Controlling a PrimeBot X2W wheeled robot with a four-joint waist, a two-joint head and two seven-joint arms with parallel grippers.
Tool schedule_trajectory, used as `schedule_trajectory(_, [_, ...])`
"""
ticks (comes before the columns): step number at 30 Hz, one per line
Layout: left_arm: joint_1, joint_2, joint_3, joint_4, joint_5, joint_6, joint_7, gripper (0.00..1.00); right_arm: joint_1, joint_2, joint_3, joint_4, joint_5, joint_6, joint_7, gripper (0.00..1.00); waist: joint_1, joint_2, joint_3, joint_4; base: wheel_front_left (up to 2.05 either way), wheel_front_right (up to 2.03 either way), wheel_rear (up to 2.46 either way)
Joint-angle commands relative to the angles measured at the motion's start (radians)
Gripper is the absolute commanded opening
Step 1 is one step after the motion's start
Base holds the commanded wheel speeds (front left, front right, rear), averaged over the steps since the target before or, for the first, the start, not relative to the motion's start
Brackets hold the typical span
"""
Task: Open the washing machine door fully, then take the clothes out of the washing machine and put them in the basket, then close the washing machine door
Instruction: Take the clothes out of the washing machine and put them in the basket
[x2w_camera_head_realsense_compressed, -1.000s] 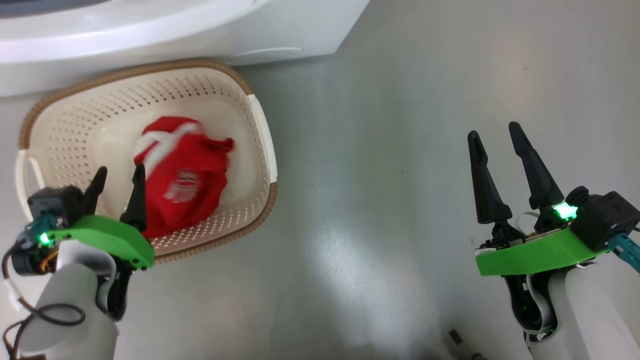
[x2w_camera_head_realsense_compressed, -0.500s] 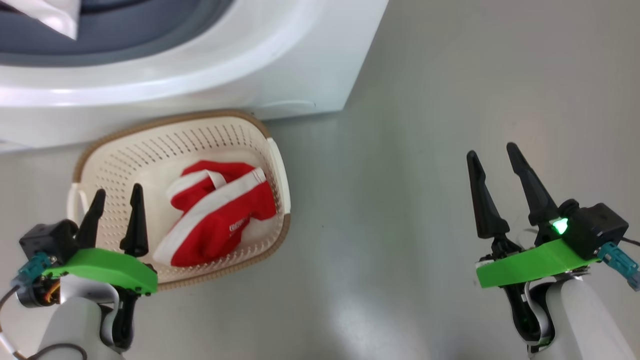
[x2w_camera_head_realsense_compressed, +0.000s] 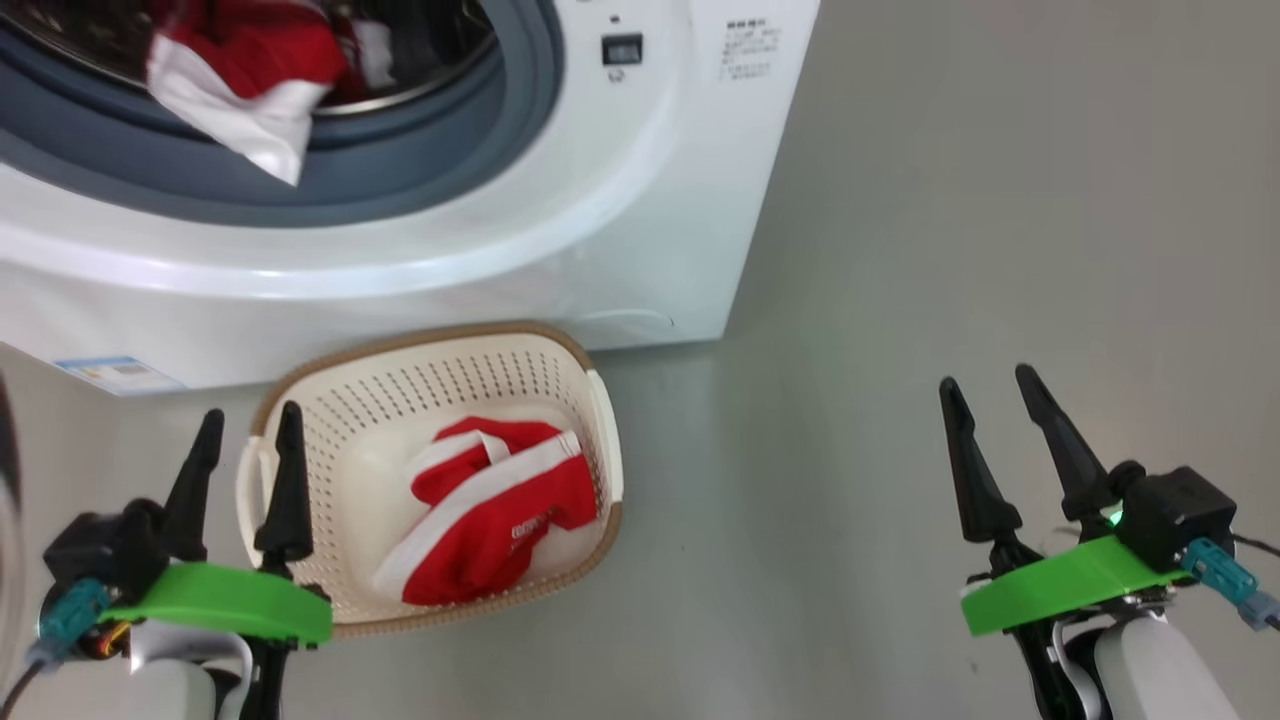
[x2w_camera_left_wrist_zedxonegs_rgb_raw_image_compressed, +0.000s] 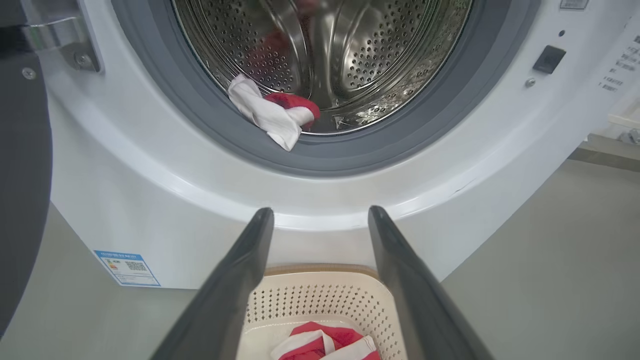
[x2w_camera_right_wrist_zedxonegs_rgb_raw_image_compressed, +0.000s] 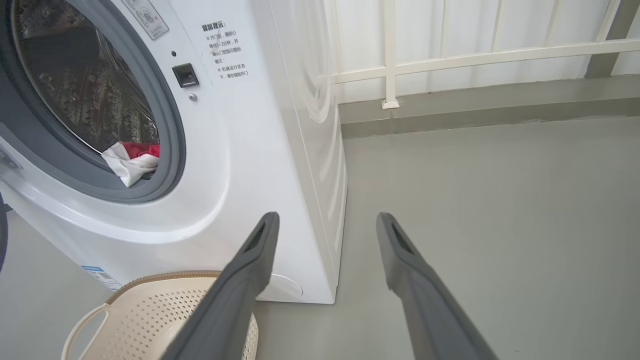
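**While one red garment lies in the basket, another hangs at the drum's lip**

Where the large round door with its glossy black rim (x2w_camera_left_wrist_zedxonegs_rgb_raw_image_compressed: 22, 165) stands swung out at the far left, the big white front-loading washing machine (x2w_camera_head_realsense_compressed: 640, 200) is open. On its lower left corner a blue-edged label (x2w_camera_left_wrist_zedxonegs_rgb_raw_image_compressed: 127, 267) carries a square code and print too fine to read. Right of the opening, beside a small black latch socket (x2w_camera_right_wrist_zedxonegs_rgb_raw_image_compressed: 185, 75), sits a block of dark Chinese print (x2w_camera_right_wrist_zedxonegs_rgb_raw_image_compressed: 225, 50), too small to read with certainty.

The left gripper (x2w_camera_head_realsense_compressed: 251, 415) is at the lower left of the head view. Its two long dark fingers are parted, empty and touching nothing. In that view the inner finger crosses the left wall of the small cream-white perforated basket with the brown woven-look rim (x2w_camera_head_realsense_compressed: 420, 340). The basket stands on the grey floor (x2w_camera_head_realsense_compressed: 900, 250) just before the machine's front. A bright red garment with white trim (x2w_camera_head_realsense_compressed: 490, 520) lies crumpled in it, its white lettering illegible. A second red and white garment (x2w_camera_head_realsense_compressed: 240, 80) drapes from the perforated steel drum (x2w_camera_left_wrist_zedxonegs_rgb_raw_image_compressed: 350, 50) over the grey rubber gasket (x2w_camera_head_realsense_compressed: 450, 190).

The right gripper (x2w_camera_head_realsense_compressed: 986, 378), at the lower right, also has its fingers spread and empty, above the floor and well apart from the basket. Both pale forearms rise from the bottom edge with green wrist plates, and the fingers point up the view.
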Motion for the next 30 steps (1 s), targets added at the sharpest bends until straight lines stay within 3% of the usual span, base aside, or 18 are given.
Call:
schedule_trajectory(1, [0.026, 0.026, 0.032, -0.039, 0.013, 0.001, -0.005, 1.0, 0.018, -0.003, 0.016, -0.018, -0.007, 0.008, -0.006, 1.0, 0.0, 0.0, -0.062, 0.03, 0.0, 0.0, 0.0])
schedule_trajectory(20, [0.273, 0.013, 0.076, -0.281, 0.075, 0.001, -0.005, 1.0, 0.161, -0.003, -0.026, -0.02, 0.004, 0.008, -0.006, 1.0, 0.0, 0.0, -0.222, 0.045, 0.0, 0.0, 0.0])
schedule_trajectory(30, [0.402, -0.033, 0.114, -0.373, 0.107, 0.001, -0.005, 1.0, 0.221, -0.003, -0.041, -0.026, 0.009, 0.008, -0.006, 1.0, 0.0, 0.0, -0.255, 0.037, 0.0, 0.0, 0.0])
